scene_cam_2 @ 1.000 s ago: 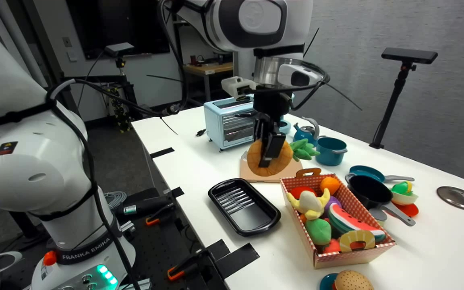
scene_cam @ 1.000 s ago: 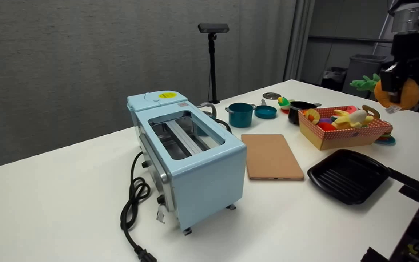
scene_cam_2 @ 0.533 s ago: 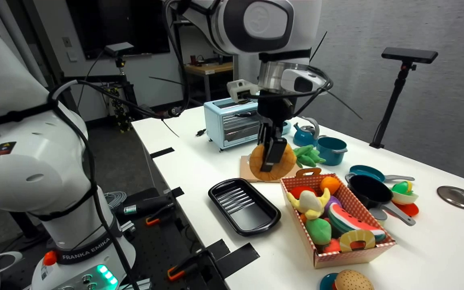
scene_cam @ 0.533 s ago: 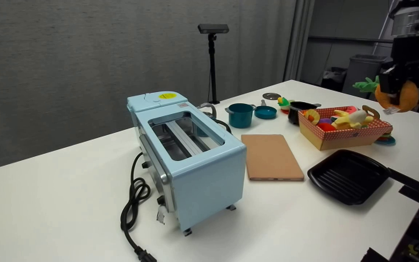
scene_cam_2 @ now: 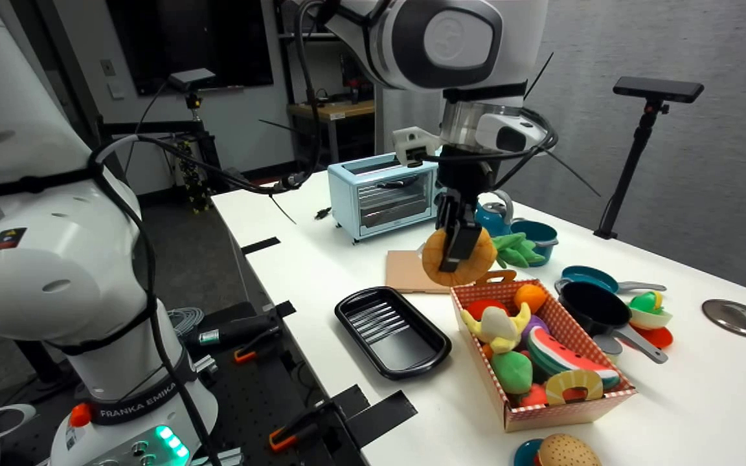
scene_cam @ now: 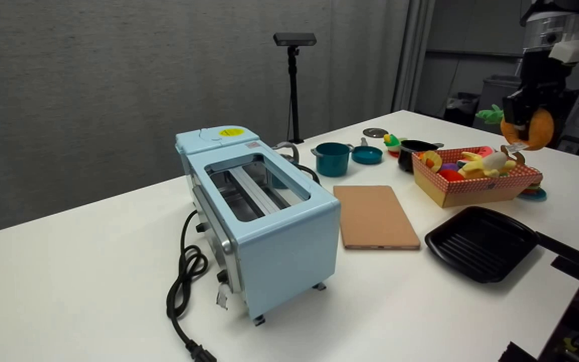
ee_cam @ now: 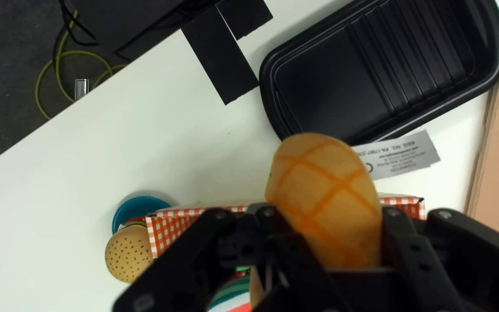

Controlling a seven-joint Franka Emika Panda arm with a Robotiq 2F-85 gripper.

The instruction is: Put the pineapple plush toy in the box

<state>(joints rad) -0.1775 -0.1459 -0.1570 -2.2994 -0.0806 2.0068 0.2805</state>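
My gripper [scene_cam_2: 449, 262] is shut on the pineapple plush toy [scene_cam_2: 482, 259], an orange-yellow ball with green leaves, and holds it in the air. In both exterior views it hangs near the handle end of the box, and in an exterior view the toy [scene_cam: 542, 131] overlaps the handle. The box [scene_cam_2: 574, 419] is low and tan with a red-checked lining, and it also shows in an exterior view [scene_cam: 480, 196]. It holds several plush foods. In the wrist view the toy [ee_cam: 325, 182] sits between the fingers, and the box [ee_cam: 158, 236] is partly hidden behind them.
A black pan [scene_cam_2: 399, 333] lies beside the box. A flat brown board [scene_cam: 377, 216] and a blue toaster oven [scene_cam: 289, 261] stand farther along. A toy burger [ee_cam: 128, 255] is by the box's far end. Black and teal pots [scene_cam_2: 593, 310] stand on its other side.
The gripper and the pineapple plush toy have moved toward the box, rightward in an exterior view and leftward in the other exterior view. The box and other objects have not moved.
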